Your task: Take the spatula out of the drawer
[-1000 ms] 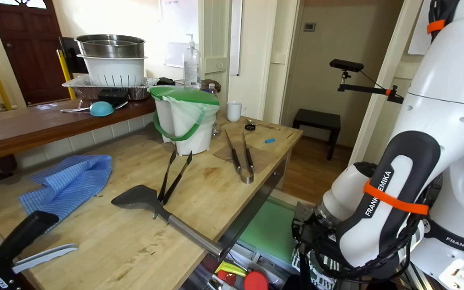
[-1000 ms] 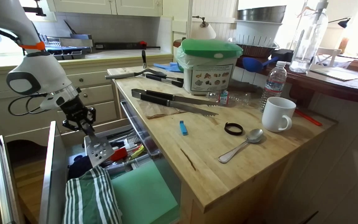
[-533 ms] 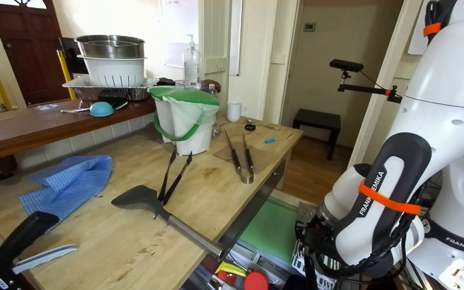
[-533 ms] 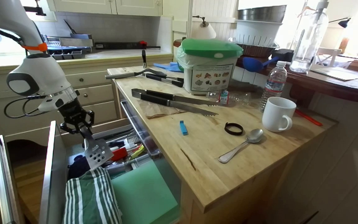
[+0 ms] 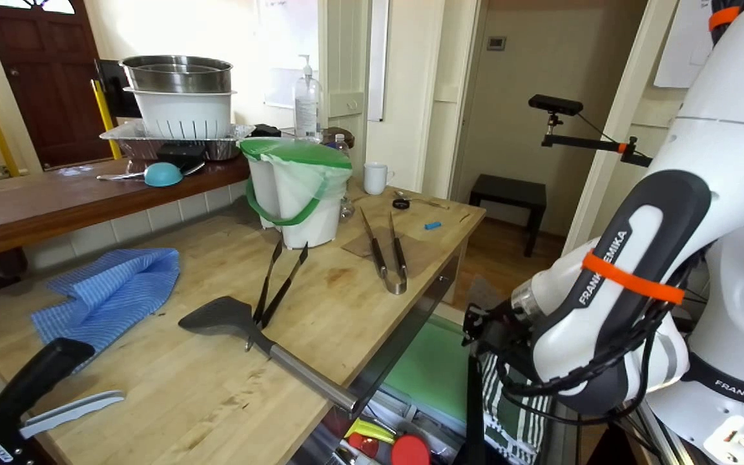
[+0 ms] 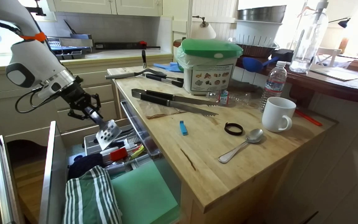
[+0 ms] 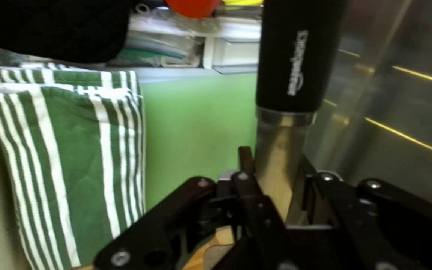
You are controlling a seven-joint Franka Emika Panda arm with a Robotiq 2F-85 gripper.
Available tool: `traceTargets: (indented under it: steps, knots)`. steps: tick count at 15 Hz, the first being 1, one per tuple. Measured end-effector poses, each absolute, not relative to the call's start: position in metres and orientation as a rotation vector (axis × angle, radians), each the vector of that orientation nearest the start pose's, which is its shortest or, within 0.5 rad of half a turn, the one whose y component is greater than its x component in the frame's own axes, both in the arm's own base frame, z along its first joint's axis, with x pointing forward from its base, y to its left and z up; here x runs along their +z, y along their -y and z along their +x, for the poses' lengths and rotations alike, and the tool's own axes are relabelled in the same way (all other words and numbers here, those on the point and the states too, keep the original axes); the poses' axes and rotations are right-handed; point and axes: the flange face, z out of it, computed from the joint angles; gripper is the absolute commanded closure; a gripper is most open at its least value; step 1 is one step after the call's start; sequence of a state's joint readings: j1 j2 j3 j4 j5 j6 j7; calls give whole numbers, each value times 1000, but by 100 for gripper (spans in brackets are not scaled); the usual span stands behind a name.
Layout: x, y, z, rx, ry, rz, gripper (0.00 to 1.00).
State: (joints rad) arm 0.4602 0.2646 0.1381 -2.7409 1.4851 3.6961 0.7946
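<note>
One spatula (image 6: 105,127) hangs over the open drawer (image 6: 54,161), its metal neck (image 7: 276,150) clamped between the jaws, the slotted blade (image 6: 108,134) jutting one way and the black handle (image 7: 294,56) the other. Striped cloth (image 6: 89,199), green liner (image 6: 144,193) and loose utensils (image 6: 136,152) lie below; the blade shows apart from the cloth, while the handle's far end runs out of the wrist view, so whether it touches anything cannot be told. The step in hand appears to be the lift, with the task perhaps past its midpoint. Done well, it likely means a slow, straight rise until both ends clear the drawer: a long tool pinched at the neck could twist or swing if hurried. The dark panel (image 5: 404,339) under the edge of the surface (image 6: 199,140) calls for height before any sideways travel, or the handle may knock it. A firm squeeze should last until the spatula lies flat, well away from the tongs (image 6: 166,102), with support under blade and handle alike before the jaws let go
</note>
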Motion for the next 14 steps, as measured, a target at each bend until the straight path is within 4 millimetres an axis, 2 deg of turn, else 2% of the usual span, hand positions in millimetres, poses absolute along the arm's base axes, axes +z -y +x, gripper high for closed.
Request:
traceTargets:
  steps: [2,4,7,10,13,14]
  knots:
    - [232,-64,332,-905,-2180,-1889,93]
    - [255,-57,333,-957,-2118,-1938,93]
    - [280,-44,333,-1001,-2036,-2025,93]
    - [311,-32,328,-992,-2031,-2002,93]
    - [328,-25,326,-952,-2008,-2033,93]
    - [332,-24,327,-935,-2016,-2034,72]
